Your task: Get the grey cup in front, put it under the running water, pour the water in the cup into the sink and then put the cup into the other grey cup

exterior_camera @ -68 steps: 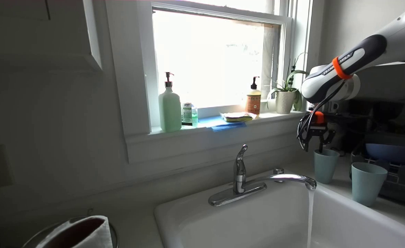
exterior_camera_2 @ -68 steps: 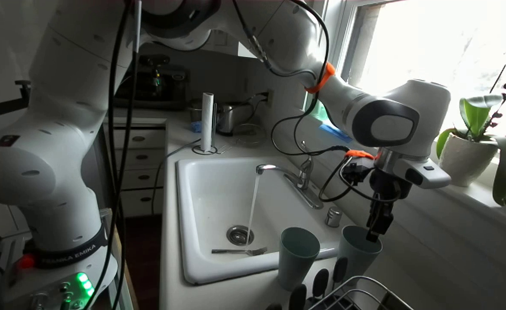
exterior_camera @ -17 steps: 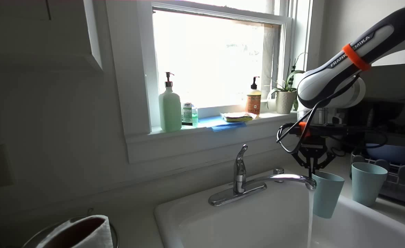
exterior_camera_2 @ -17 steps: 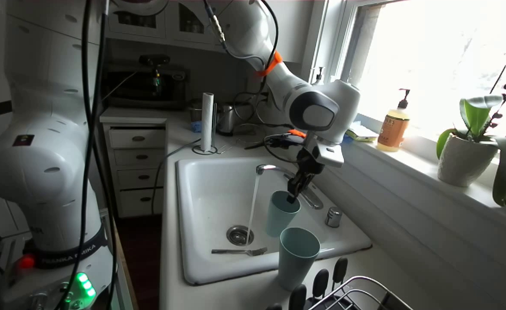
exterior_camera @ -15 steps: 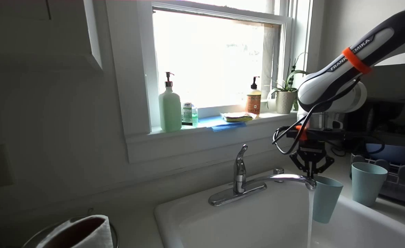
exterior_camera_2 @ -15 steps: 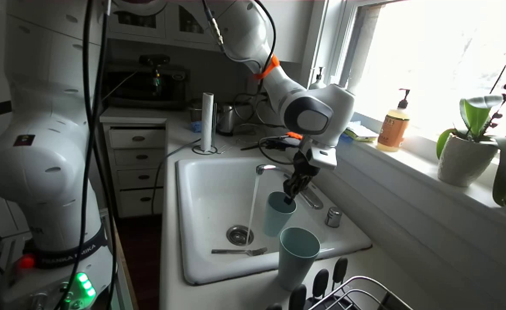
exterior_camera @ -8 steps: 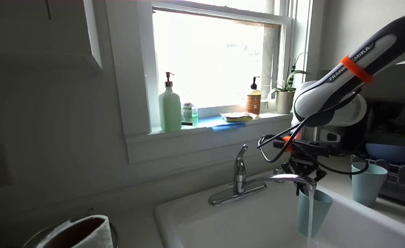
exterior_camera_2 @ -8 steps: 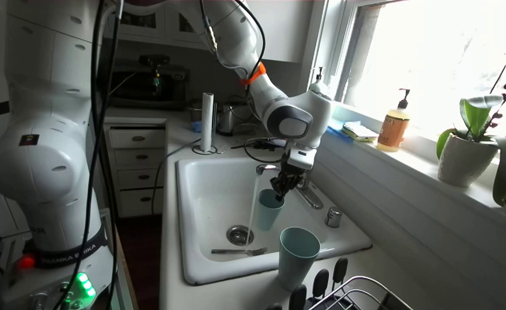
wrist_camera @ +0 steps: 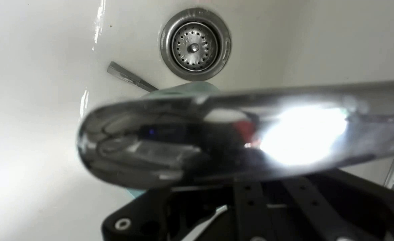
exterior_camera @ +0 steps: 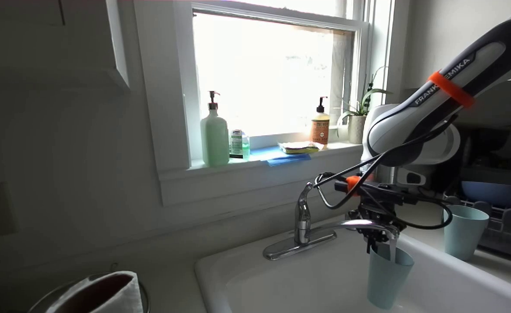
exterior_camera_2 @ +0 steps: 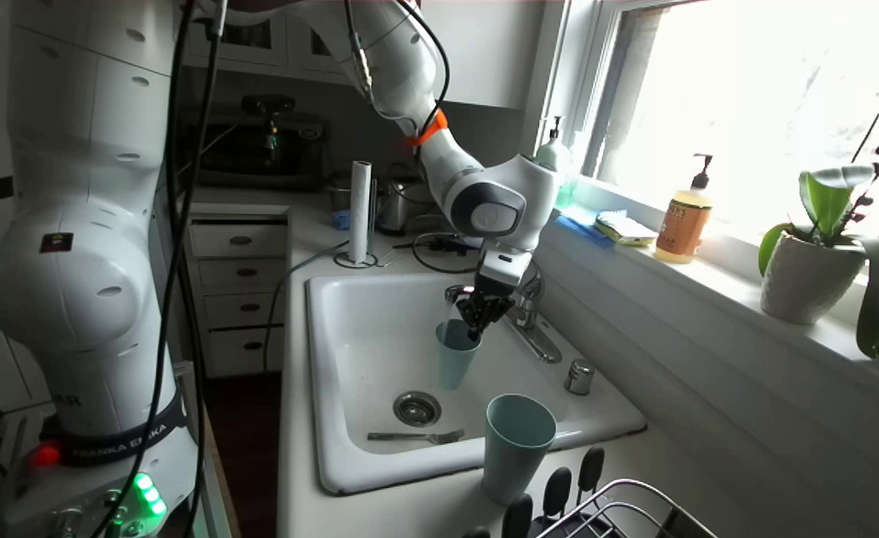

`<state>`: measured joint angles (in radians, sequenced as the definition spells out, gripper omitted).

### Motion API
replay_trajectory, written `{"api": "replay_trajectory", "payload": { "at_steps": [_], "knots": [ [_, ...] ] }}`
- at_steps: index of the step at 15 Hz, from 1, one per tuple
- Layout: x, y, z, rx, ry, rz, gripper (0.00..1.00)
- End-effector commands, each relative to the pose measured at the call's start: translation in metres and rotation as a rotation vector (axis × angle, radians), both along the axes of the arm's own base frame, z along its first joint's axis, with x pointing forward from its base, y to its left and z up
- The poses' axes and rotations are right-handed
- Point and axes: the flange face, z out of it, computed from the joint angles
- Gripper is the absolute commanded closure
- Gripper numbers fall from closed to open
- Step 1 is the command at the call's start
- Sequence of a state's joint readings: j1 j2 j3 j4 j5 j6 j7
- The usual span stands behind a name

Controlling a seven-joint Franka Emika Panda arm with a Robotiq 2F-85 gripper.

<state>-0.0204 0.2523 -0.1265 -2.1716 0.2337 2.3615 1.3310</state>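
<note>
In both exterior views the grey cup hangs inside the sink, slightly tilted. My gripper is shut on its rim, at the side near the wall. Running water falls from the faucet spout into the cup's mouth; the water level inside cannot be seen. The other grey cup stands upright on the counter beside the sink. In the wrist view the chrome spout crosses the middle and hides the fingertips and most of the held cup.
A fork lies near the drain on the sink floor. The faucet handle stands close to the arm. A dish rack is beside the standing cup. Bottles, a sponge and a potted orchid line the windowsill.
My gripper has carried the held cup farther over the sink and under the spout. The stream, which earlier fell past the cup to the sink floor, now ends inside it.
</note>
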Motion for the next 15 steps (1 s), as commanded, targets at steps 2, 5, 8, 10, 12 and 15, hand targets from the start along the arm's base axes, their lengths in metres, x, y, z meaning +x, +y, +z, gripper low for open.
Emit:
{"api": "replay_trajectory", "payload": {
  "at_steps": [2,5,8,10,12,15],
  "knots": [
    [-0.003,0.001,0.011,-0.013,-0.031,-0.024,0.99],
    [-0.005,0.003,0.01,-0.014,-0.023,-0.021,0.99],
    [-0.006,0.003,0.009,-0.02,-0.015,-0.017,0.99],
    [-0.006,0.002,0.01,-0.026,-0.016,-0.011,0.99],
    [-0.005,-0.003,0.014,-0.043,-0.018,0.007,0.99],
    [-0.006,-0.014,0.022,-0.098,-0.021,0.062,0.99]
  ]
}}
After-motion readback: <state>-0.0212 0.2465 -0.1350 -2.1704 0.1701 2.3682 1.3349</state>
